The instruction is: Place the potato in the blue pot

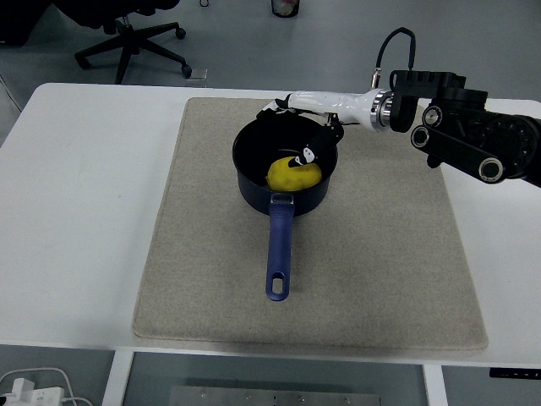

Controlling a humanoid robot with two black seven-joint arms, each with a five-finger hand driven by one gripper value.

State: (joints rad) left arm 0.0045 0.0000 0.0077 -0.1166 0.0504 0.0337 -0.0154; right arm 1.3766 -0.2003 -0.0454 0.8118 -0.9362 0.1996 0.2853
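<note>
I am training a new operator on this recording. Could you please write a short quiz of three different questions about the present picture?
1. True or false: the yellow potato lies inside the dark blue metal pot.
2. The pot's long blue handle points toward: A) the table's near edge, B) the far edge, C) the left edge.
3. Fill in: the pot stands on a beige ___ mat.

Key: 1 true; 2 A; 3 fabric.

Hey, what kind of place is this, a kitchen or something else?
Probably a lab or office, not a kitchen. A white table with a beige mat holds one blue pot, the floor behind is bare and grey, and a rolling office chair stands there.
</note>
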